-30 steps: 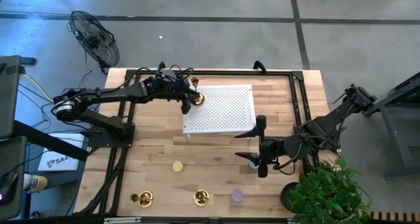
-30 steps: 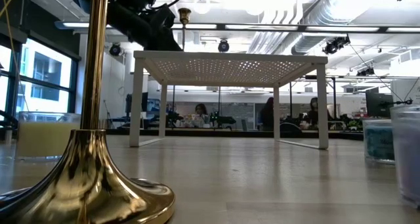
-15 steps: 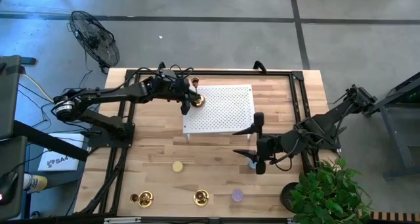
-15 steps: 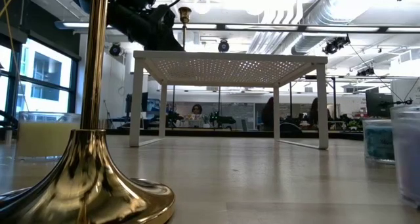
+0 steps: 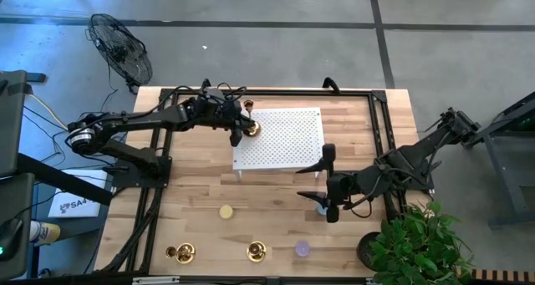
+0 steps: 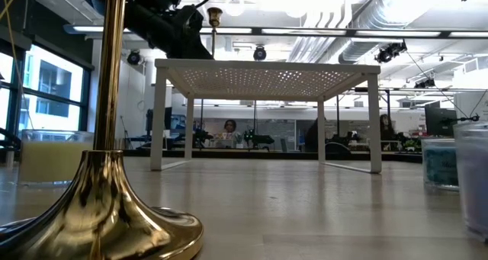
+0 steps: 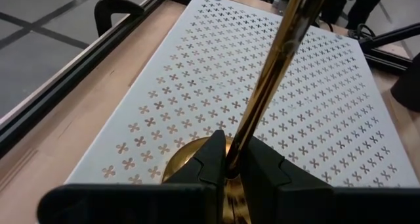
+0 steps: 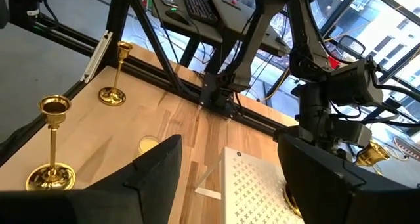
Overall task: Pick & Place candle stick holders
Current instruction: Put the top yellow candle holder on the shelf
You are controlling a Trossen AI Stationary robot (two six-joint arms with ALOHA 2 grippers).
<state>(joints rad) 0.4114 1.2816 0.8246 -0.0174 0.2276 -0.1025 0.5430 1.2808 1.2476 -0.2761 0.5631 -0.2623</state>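
One gold candle stick holder (image 5: 249, 128) stands at the far left corner of the white perforated rack (image 5: 284, 143), with my left gripper (image 5: 240, 128) shut on its stem. In the low view its cup top (image 6: 214, 16) shows above the rack (image 6: 267, 71). Two more holders (image 5: 180, 252) (image 5: 256, 251) stand upright on their round bases near the table's front edge. My right gripper (image 5: 323, 185) hangs open above the table to the right of the rack's near edge, holding nothing. My left gripper pinches the holder's thin stem (image 7: 248, 133) low down, just above the flared base (image 7: 187, 163), between its two fingers (image 7: 213, 159). The fingers come from the table's left, slanting down, and lie across the stem. The base sits at the rack's top; the cup end points up.
A yellow disc (image 5: 226, 211) lies on the wood in front of the rack, a purple disc (image 5: 302, 249) near the front edge, and a bluish one (image 5: 320, 208) under my right gripper. A black frame (image 5: 276, 91) runs around the table. A plant (image 5: 418, 243) stands at the right front corner.
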